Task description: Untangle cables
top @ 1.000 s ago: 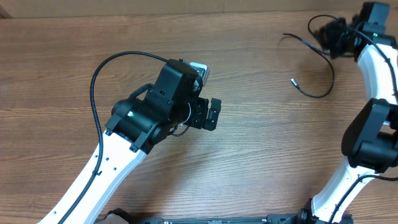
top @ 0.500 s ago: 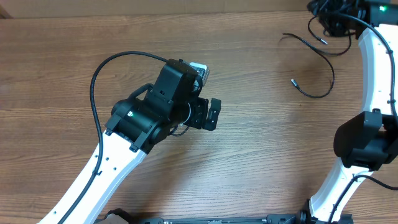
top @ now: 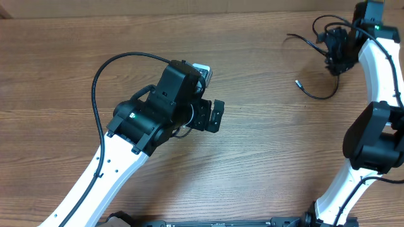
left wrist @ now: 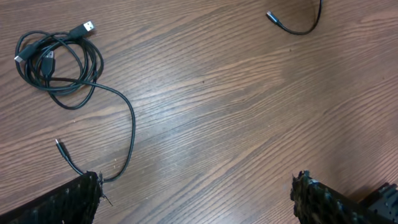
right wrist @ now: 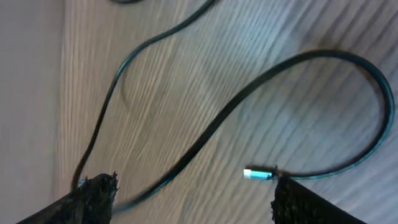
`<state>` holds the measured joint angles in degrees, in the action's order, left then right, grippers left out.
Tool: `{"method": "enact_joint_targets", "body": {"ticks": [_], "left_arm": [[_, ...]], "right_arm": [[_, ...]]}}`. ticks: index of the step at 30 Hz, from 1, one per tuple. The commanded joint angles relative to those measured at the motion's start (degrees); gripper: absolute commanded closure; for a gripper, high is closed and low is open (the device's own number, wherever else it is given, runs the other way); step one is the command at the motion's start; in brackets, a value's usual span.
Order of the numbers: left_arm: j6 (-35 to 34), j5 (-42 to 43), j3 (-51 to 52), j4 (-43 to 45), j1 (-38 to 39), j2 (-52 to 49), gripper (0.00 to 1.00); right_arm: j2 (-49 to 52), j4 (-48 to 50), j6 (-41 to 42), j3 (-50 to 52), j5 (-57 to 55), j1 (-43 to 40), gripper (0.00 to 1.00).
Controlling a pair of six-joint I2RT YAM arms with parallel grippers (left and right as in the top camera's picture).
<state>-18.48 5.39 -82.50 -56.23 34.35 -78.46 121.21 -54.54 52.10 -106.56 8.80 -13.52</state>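
cable bundle (left wrist: 48,63) | loose strand (left wrist: 296,32) well apart | both on table (left wrist: 217,137)

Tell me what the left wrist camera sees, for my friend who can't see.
A coiled bundle of black cables lies at the top left of a wooden table, with one strand trailing down toward the wide-open fingers at the bottom. Another cable end lies top right.

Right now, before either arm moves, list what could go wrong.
The coiled cable bundle trails a strand beside the open left pincer; a careless move may snag it and tighten the coil. The loose cable lies under the open right pincer, and closing blindly could pinch two runs together.
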Motion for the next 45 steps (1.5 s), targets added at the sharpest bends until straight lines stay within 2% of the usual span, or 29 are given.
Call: {"method": "enact_joint_targets", "body": {"ticks": [1,4,9,11,13,15,17,19,20,24,29,32,35,38,39,41,43,45], "left_arm": [[0.04,0.42,-0.35,-0.22,-0.20,-0.20,0.00],[0.04,0.44,-0.35,-0.20,-0.20,-0.20,0.01],[0.04,0.44,-0.35,-0.15,-0.20,-0.31,0.00],[0.04,0.44,-0.35,-0.17,-0.20,-0.39,0.00],[0.04,0.44,-0.35,-0.17,-0.20,-0.42,0.00],[0.04,0.44,-0.35,-0.17,-0.20,-0.42,0.00],[0.04,0.44,-0.35,-0.20,-0.20,-0.42,0.00],[0.04,0.44,-0.35,-0.17,-0.20,-0.55,0.00],[0.04,0.44,-0.35,-0.17,-0.20,-0.59,0.00],[0.04,0.44,-0.35,-0.13,-0.20,-1.01,0.00],[0.04,0.44,-0.31,-0.13,-0.20,-1.05,0.00],[0.04,0.44,-0.26,-0.15,-0.20,-1.05,0.00],[0.04,0.46,-0.24,-0.39,-0.20,-1.05,0.00],[0.04,0.46,-0.24,-0.83,-0.20,-1.05,0.00],[0.02,0.50,-0.24,-0.92,-0.20,-1.05,0.00],[0.02,0.63,-0.24,-0.96,-0.20,-1.05,0.00],[0.02,0.66,-0.24,-0.98,-0.20,-1.05,0.00],[0.02,0.66,-0.24,-0.98,-0.20,-1.05,0.00]], "right_arm": [[0.68,3.45,4.70,1.97,0.31,-0.96,0.18],[1.36,6.91,4.72,2.64,0.92,-0.98,0.13],[3.52,11.93,4.94,3.41,3.82,-0.85,0.14],[4.68,13.07,4.94,3.43,5.81,-0.61,0.17],[5.88,13.55,4.92,3.43,7.34,-0.46,0.28],[6.49,13.31,4.79,3.43,7.58,-0.37,0.44],[6.49,13.51,4.42,3.43,7.61,-0.37,0.71],[6.14,14.86,1.29,2.95,9.27,-0.39,0.91],[5.99,15.41,-1.01,2.16,10.49,-0.55,0.96],[4.33,15.08,-8.24,-3.45,11.80,-0.81,0.96],[2.80,13.64,-28.83,-14.82,14.36,1.01,0.96],[2.80,11.93,-39.76,-17.35,17.44,2.71,0.96],[3.21,9.84,-44.85,-17.00,15.52,3.63,0.96],[4.72,8.85,-44.89,-15.32,13.14,3.72,0.96],[5.31,8.46,-44.59,-14.91,13.14,3.72,0.92],[7.26,7.10,-42.49,-14.32,13.14,3.23,0.68],[9.20,5.86,-39.41,-14.01,13.14,2.67,0.66],[10.80,4.37,-35.52,-14.01,13.14,1.92,0.51]]}}
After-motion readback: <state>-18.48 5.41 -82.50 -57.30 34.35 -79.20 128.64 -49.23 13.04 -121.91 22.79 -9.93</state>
